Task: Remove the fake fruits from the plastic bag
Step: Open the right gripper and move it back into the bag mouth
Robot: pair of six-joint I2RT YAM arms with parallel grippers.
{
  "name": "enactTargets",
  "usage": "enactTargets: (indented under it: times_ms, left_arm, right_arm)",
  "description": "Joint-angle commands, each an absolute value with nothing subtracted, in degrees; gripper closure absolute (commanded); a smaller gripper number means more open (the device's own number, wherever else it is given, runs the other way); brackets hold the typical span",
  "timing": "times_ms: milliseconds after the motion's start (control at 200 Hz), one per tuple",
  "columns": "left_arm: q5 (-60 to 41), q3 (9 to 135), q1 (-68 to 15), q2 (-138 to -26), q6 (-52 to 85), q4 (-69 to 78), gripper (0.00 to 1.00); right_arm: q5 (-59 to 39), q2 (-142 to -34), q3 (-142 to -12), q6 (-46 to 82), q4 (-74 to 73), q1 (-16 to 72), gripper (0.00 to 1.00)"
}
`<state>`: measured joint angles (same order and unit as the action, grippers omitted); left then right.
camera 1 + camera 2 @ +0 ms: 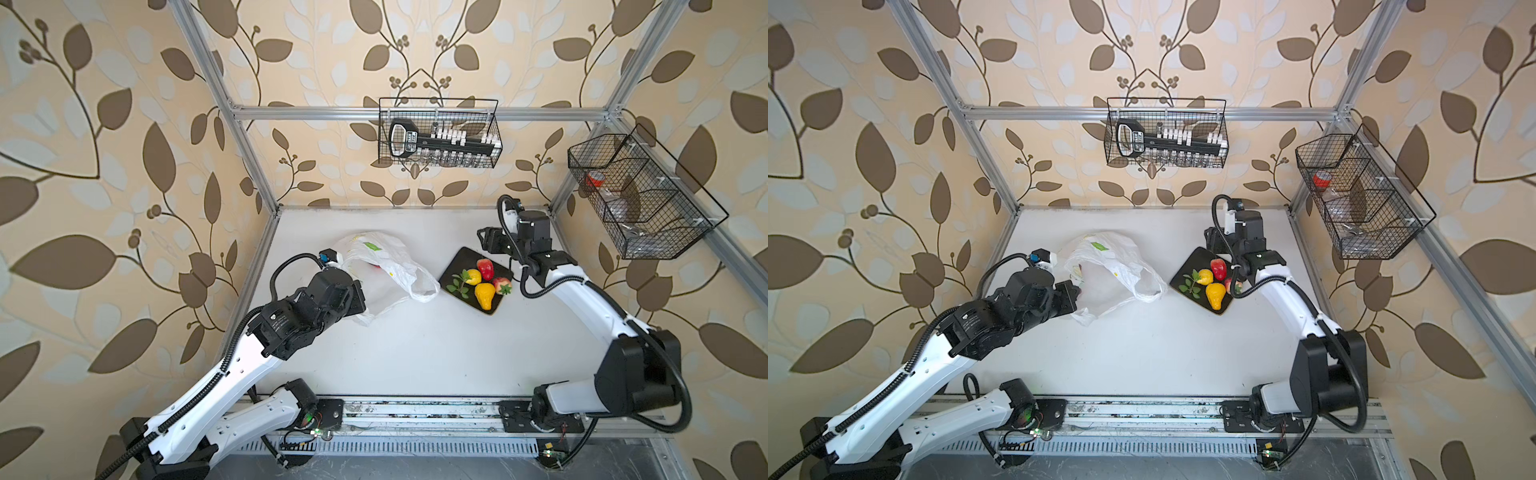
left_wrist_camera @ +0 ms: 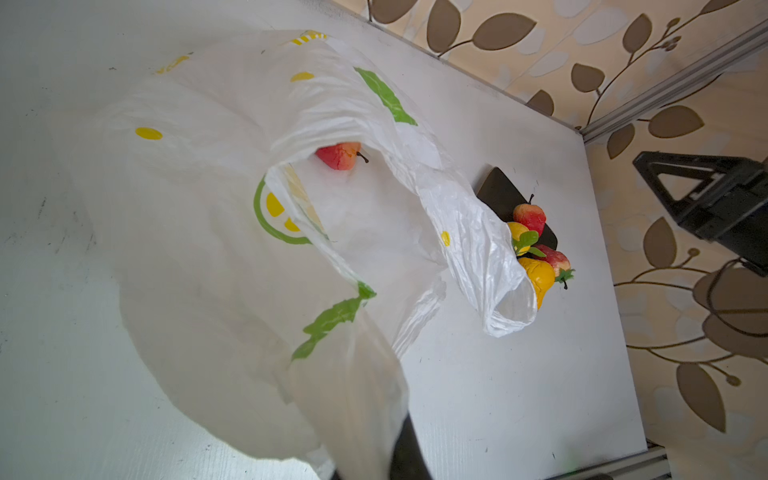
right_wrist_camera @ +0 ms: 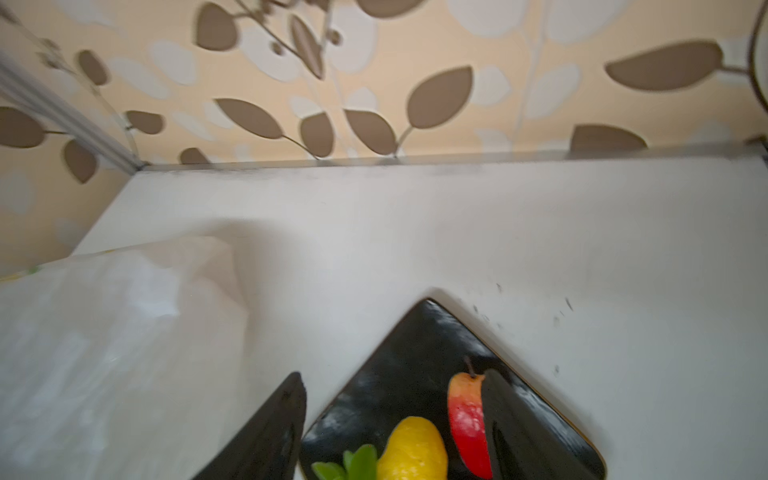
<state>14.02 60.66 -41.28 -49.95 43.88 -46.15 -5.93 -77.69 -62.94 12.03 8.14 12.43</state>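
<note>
Left fingers (image 2: 405, 453) are clamped hard on the plastic bag (image 2: 208, 249), its film bunched right at their tips. Ahead of those tips the bag's mouth gapes wide on the counter (image 2: 519, 395). One reddish peach (image 2: 338, 154) lies inside it, well beyond the fingers' reach.

Over to the right fingers (image 3: 270, 432): spread apart and gripping nothing, poised above the dark tray (image 3: 399, 374). On the tray well below them sits the yellow lemon (image 3: 415, 453) with its green leaves. A red peach (image 3: 467, 424) lies down there too, partly hidden behind one finger.

In a top view the tray holds four of the fake fruits. Joining those two are a yellow-orange pear (image 1: 485, 295) and a red fruit with a green cap (image 1: 502, 285), both nearer the arm's base than the fingertips. The bag lies off to one side of the right fingers, apart from them.
</note>
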Motion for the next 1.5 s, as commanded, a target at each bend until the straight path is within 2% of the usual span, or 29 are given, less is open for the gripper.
enactTargets:
  times_ms: [0, 190, 295, 425, 630, 775, 1080, 1210, 1359, 1494]
  left_arm:
    - [16.3, 61.0, -41.4, -49.1, 44.3, -47.1, 1.0]
    - [16.3, 60.9, -41.4, -49.2, 44.4, -47.4, 1.0]
    - [16.2, 61.0, -41.4, -49.3, 44.4, -47.9, 1.0]
    - [16.6, 61.0, -41.4, -48.9, 44.6, -48.8, 1.0]
    - [17.1, 61.1, -41.4, -48.4, 44.7, -49.5, 1.0]
    - [16.7, 61.6, -41.5, -48.2, 44.7, -50.5, 1.0]
    - [17.6, 63.4, -41.4, -46.3, 43.2, -55.1, 1.0]
    - [14.8, 64.5, -41.4, -46.5, 38.9, -55.0, 1.0]
    - [12.3, 66.8, -41.4, -47.4, 33.8, -57.3, 1.0]
    - [10.3, 67.0, -41.4, -47.6, 32.1, -57.8, 1.0]
  right_arm:
    - [-8.8, -71.1, -60.2, 11.0, 7.9, 20.9, 0.37]
    - [-3.4, -67.1, -59.4, 7.4, 3.8, 40.8, 0.43]
    - [-1.0, -70.2, -59.2, 6.8, 1.6, 49.8, 0.47]
    - [0.8, -77.2, -59.7, 7.8, -3.0, 55.8, 0.49]
    - [2.3, -90.4, -64.0, 9.2, -7.3, 57.0, 0.6]
    - [6.7, -97.8, -65.7, 1.8, -10.6, 57.1, 0.63]
    - [9.7, -111.4, -73.4, -16.9, -11.8, 53.5, 0.63]
    - [9.6, -115.7, -75.3, -18.9, -11.7, 51.4, 0.62]
    - [10.6, -118.6, -77.6, -13.7, -10.5, 48.7, 0.55]
    - [9.0, -119.1, -80.4, 5.1, -5.7, 45.2, 0.44]
